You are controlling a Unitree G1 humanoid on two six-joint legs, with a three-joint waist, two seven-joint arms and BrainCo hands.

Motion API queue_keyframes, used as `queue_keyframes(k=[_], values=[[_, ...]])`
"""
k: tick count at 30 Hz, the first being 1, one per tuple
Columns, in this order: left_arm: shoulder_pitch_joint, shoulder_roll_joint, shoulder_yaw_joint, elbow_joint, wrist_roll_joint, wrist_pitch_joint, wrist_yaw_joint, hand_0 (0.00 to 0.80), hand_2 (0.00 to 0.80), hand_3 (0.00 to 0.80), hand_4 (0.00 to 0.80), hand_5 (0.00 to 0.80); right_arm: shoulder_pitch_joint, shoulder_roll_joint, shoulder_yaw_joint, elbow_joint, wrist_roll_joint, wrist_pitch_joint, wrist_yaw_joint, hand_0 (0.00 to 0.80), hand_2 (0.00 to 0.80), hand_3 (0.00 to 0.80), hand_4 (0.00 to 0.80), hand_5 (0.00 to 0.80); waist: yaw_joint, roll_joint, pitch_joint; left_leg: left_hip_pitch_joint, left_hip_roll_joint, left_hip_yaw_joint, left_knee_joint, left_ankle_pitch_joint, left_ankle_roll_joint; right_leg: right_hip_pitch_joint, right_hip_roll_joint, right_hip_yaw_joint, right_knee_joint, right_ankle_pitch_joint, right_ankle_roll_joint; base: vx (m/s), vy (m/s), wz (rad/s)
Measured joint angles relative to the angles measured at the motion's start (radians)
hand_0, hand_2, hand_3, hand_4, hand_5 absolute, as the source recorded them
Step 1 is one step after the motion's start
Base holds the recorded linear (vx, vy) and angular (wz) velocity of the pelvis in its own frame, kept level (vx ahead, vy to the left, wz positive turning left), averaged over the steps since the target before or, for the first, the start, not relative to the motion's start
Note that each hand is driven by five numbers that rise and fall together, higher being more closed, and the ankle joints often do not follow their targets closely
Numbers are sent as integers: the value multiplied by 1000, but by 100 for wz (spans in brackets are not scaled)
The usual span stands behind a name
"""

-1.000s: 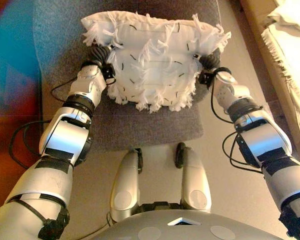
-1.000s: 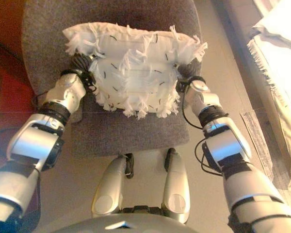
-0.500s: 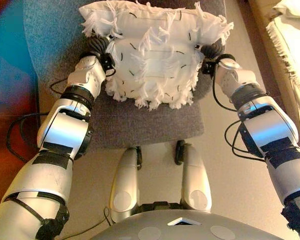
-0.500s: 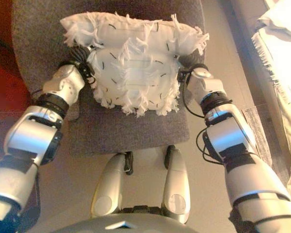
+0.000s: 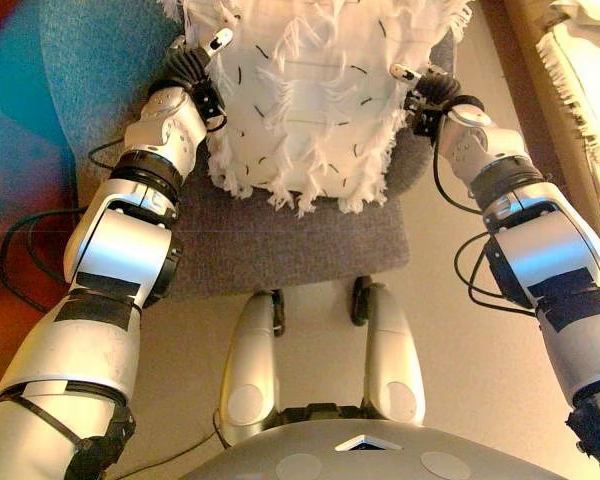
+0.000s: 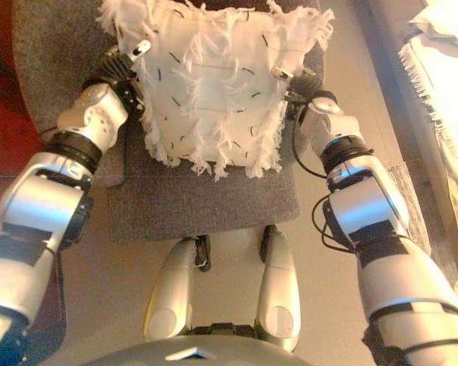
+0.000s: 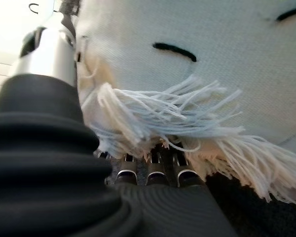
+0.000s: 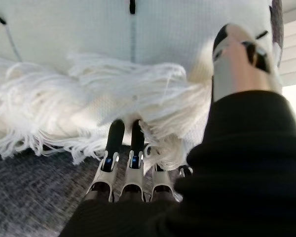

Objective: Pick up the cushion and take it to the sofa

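I'm in a home, a living room by the look of it — below me stands a grey upholstered chair [image 5: 280, 240] on a pale floor [image 5: 460, 380], with a white fringed cushion [image 6: 214, 84] over it — and cream fringed fabric [image 5: 585, 60] drapes at my right.

The white fringed cushion [image 5: 310, 100], flecked with short black stitches, is resting tilted on the chair at twelve o'clock, its lower tassels trailing toward six o'clock.
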Motion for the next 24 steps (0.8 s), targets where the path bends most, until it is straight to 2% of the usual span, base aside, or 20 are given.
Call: queue_keyframes(k=[5, 8, 12, 14, 19, 22, 24], values=[[0, 47, 5, 1, -2, -7, 7, 0, 0, 0, 0, 0, 0, -62, -17, 14, -17, -8, 3, 0, 0, 0, 0, 0, -1, 6, -5, 70, 14, 28, -67, 13, 4, 71, 3, -8, -74, 17, 3, 19, 15, -2], [2, 91, 23, 1, -4, -34, 8, 0, 0, 0, 0, 0, 6, -102, -35, 14, -19, -38, 35, 0, 0, 0, 0, 0, -1, 7, -15, 108, 13, 46, -134, 39, 8, 108, 4, -14, -149, 51, 11, 1, 1, -9], [9, 127, 26, -6, -1, -72, -14, 0, 0, 0, 0, 0, 62, -149, -43, -34, -47, -78, 73, 0, 0, 0, 0, 0, 1, 4, -29, 180, 4, 49, -240, 76, 6, 184, 4, -38, -246, 87, 18, 19, -7, 3], [58, 155, 34, -85, -1, -80, -41, 0, 0, 0, 0, 0, 124, -168, -48, -134, -50, -84, 83, 0, 0, 0, 0, 0, 0, -3, -39, 228, -2, 52, -305, 97, 3, 228, 7, -47, -301, 99, 18, 78, 6, 3], [296, 177, 121, -299, 9, -113, -71, 0, 0, 0, 0, 0, 382, -182, -113, -385, -67, -107, 75, 0, 0, 0, 0, 0, 2, -9, -104, 382, -6, 59, -490, 149, -11, 368, 27, -67, -459, 135, 20, 132, 12, -4], [457, 174, 193, -425, 50, -136, -74, 0, 0, 0, 0, 0, 531, -177, -163, -506, -77, -109, 52, 0, 0, 0, 0, 0, 0, -7, -157, 483, -5, 74, -621, 185, -18, 466, 49, -78, -588, 171, 22, 141, 8, -10], [570, 143, 257, -535, 87, -163, -87, 0, 0, 0, 0, 0, 648, -157, -215, -609, -89, -112, 47, 0, 0, 0, 0, 0, 0, -7, -189, 531, -4, 75, -679, 200, -23, 523, 60, -90, -661, 192, 24, 102, 2, -2]])
